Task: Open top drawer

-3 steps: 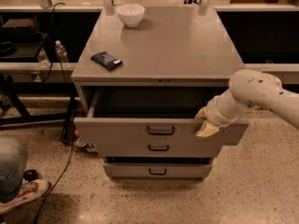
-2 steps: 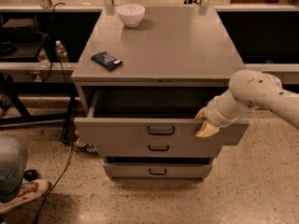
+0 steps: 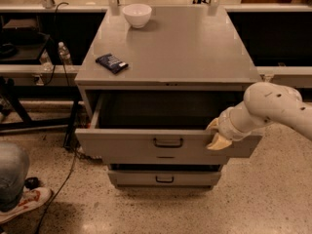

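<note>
The grey cabinet (image 3: 170, 48) stands in the middle of the camera view. Its top drawer (image 3: 126, 147) is pulled out toward me, and its deep, dark box (image 3: 156, 111) shows empty. A dark loop handle (image 3: 168, 142) sits at the centre of its front. My gripper (image 3: 215, 134), on a white arm (image 3: 273, 108) coming in from the right, is at the right end of the drawer front's top edge, touching it. A shorter drawer front (image 3: 165, 178) with its own handle sits below.
A white bowl (image 3: 137, 14) and a dark blue packet (image 3: 111, 63) lie on the cabinet top. A person's grey trouser leg (image 3: 12, 172) and shoe (image 3: 22, 204) are at the lower left. A cable (image 3: 63, 179) runs over the floor. Dark benches flank the cabinet.
</note>
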`<state>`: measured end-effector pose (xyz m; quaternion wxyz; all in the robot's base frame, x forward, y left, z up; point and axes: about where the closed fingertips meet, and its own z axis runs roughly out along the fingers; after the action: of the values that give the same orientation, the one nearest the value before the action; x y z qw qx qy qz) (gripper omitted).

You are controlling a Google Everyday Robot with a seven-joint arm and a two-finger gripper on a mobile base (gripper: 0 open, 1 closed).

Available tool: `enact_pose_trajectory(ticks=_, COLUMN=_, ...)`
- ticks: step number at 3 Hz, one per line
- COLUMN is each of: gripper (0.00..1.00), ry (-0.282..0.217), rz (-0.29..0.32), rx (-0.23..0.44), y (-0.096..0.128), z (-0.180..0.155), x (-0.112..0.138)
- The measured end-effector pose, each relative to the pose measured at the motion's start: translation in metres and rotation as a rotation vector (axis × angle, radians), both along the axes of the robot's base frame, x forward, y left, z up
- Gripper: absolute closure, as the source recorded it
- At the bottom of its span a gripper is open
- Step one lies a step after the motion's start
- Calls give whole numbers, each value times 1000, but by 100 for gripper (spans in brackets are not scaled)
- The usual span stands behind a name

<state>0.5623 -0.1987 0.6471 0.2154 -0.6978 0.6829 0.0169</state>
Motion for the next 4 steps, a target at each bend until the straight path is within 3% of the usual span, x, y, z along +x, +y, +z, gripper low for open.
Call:
enact_pose_trajectory(ticks=2, gripper=59, ry=4, rz=2, rx=1, y=1, z=-1, x=-1)
enact_pose_trajectory(ticks=3, gripper=28, ry=5, rz=3, rx=1, y=1, z=-1, x=-1)
enact_pose_trajectory(ticks=4, gripper=4, ry=7, rz=5, rx=1, y=2, z=-2, x=-1)
